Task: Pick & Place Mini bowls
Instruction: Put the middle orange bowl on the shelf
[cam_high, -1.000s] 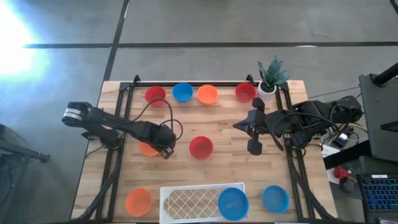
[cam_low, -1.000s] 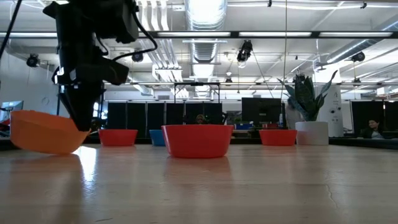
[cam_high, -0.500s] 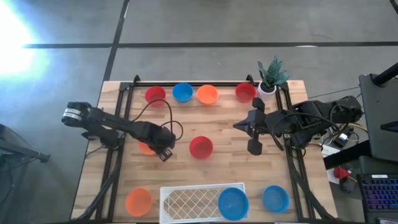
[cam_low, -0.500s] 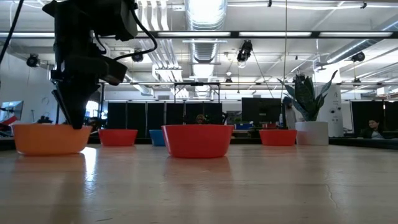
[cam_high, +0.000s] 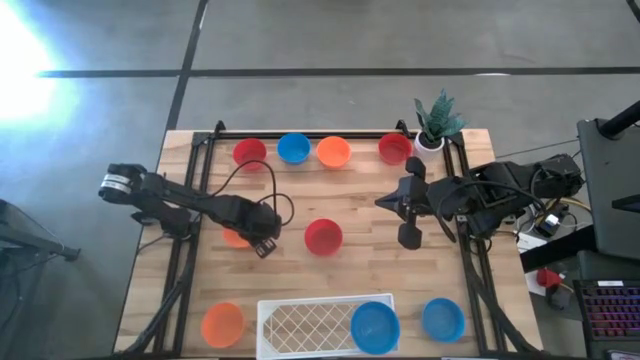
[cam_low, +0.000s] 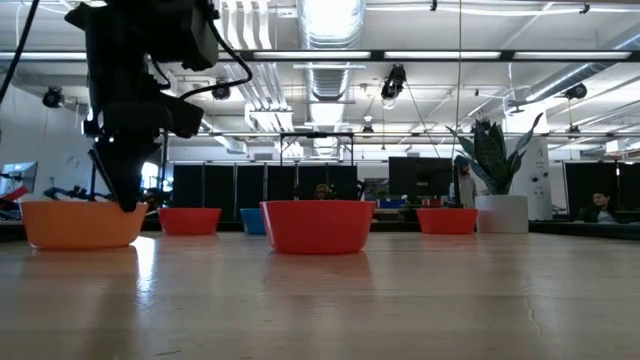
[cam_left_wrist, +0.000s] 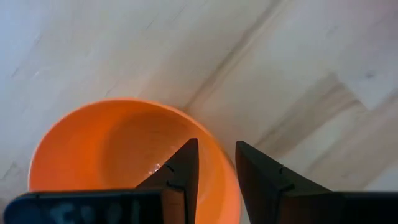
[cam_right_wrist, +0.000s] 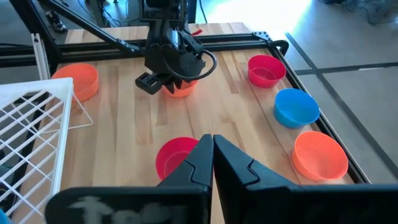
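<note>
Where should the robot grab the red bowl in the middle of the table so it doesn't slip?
Probably by the rim, coming straight down from above. The red bowl sits upright with its open mouth facing up, and its smooth glossy sides look too slippery to squeeze. One finger inside and one outside the thin wall would pinch it, the same way the left gripper straddles the orange bowl rim. Its rim is clear all round.

open lanes around the centre of the table (cam_high: 350, 262)

bare wood ringed the central red bowl (cam_high: 323, 236) on all sides. at its nine o'clock the left gripper (cam_high: 262, 238) stood over an orange bowl (cam_high: 235, 238); at three o'clock hung the right gripper (cam_high: 397, 213). four bowls lined twelve o'clock; the white tray (cam_high: 305, 326) blocked six.
</note>
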